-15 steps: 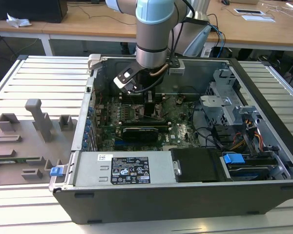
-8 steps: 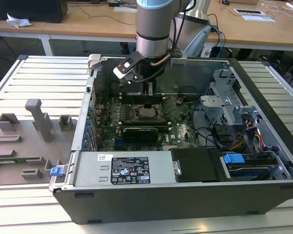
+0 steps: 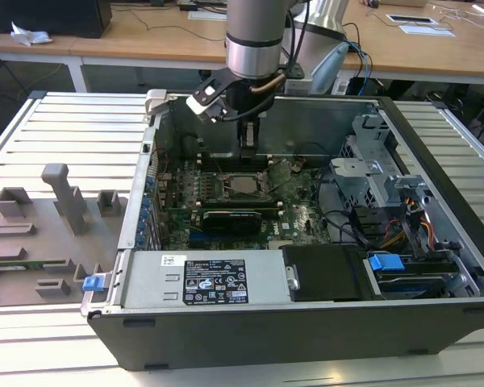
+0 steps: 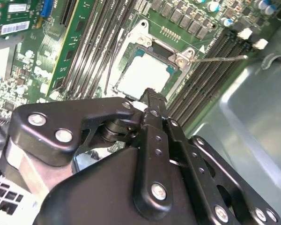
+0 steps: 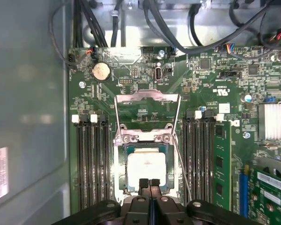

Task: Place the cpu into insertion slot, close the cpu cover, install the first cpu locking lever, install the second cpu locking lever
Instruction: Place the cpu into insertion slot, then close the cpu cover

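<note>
Well, in the exterior view my claw (image 3: 248, 156) hangs inside the open case (image 3: 436, 161), which sits on the table (image 3: 73, 129). The claw's fingers are pressed together with nothing between them. Straight under the tips lies the cpu (image 3: 244, 184), flat in the slot (image 3: 227, 187) on the motherboard (image 3: 294, 214).

Next, in the first wrist view, my claw (image 5: 150, 183) is closed and empty, its tips just over the near edge of the cpu (image 5: 146, 165). The cpu fills the slot (image 5: 119, 164). Beyond the cpu, on the side away from the claw, the cover (image 5: 147, 96) stands open, tipped back from its hinge, and green board shows through its window. A thin lever (image 5: 182, 171) runs beside the slot. Memory slots (image 5: 91, 159) flank it on both sides.

Last, in the second wrist view, my claw (image 4: 150, 95) points at the cpu (image 4: 145, 72). I cannot tell whether the tips touch it. A lever (image 4: 220, 58) juts out past the slot's far corner.
</note>
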Robot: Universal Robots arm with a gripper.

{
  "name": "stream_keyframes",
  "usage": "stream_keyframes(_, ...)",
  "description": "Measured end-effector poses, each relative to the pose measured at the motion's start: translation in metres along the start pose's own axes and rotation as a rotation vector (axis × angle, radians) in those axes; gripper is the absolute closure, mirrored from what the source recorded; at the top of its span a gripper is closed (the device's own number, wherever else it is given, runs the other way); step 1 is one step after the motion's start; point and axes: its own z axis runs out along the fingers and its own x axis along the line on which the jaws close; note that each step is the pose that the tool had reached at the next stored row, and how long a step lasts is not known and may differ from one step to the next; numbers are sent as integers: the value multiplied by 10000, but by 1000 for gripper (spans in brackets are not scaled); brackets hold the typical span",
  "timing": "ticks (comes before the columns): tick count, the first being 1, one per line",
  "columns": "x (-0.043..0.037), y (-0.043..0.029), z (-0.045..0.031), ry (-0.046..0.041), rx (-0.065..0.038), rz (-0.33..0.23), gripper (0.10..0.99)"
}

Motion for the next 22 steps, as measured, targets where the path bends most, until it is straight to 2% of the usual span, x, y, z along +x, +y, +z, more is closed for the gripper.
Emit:
stream_keyframes(6,5,4,-198,0,0,0,976)
stream_keyframes(19,5,4,-201,-2,0,0,976)
stream_keyframes(22,6,45,-200,-2,0,0,976)
